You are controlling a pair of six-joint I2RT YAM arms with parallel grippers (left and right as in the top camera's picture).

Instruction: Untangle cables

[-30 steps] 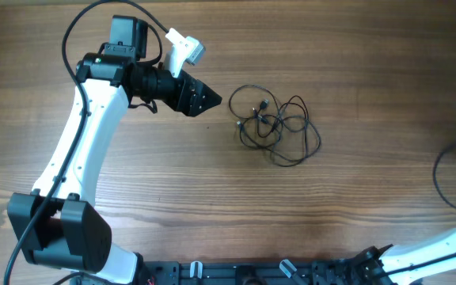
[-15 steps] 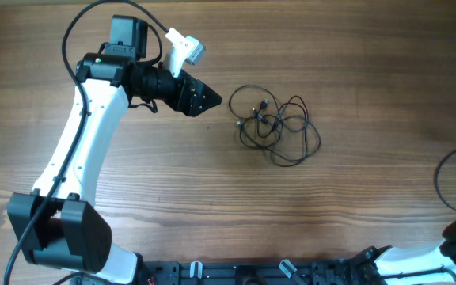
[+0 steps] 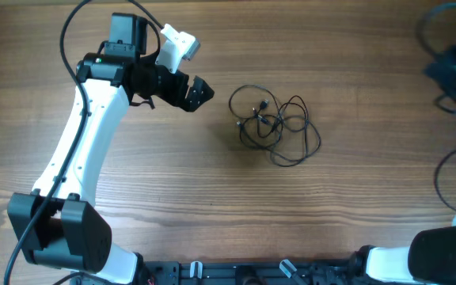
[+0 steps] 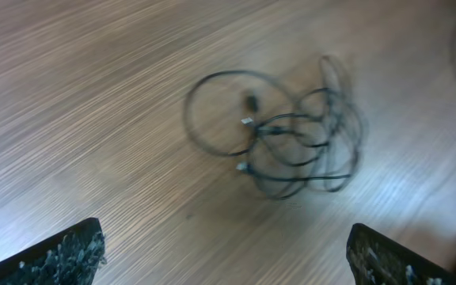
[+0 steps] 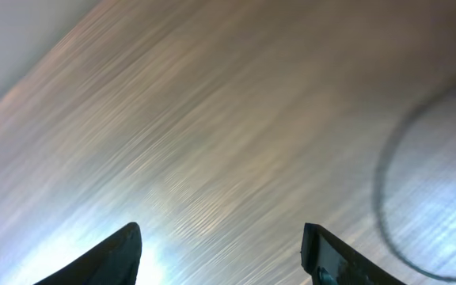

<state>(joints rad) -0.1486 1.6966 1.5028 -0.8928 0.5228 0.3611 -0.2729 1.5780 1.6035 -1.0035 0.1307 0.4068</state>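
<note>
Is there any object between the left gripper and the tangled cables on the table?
No. Only bare table lies between the left gripper and the cables; nothing visible blocks the way, and its jaws stand open.

It looks like a robotics lab bench: two white robot arms [image 3: 81,150] stand at one edge of a wood-grain worktop [image 3: 212,206].

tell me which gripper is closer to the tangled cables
Left. The left gripper is open just to the left of the cables in the overhead view, not touching them. The right gripper is far off at the picture's upper right, also open.
</note>
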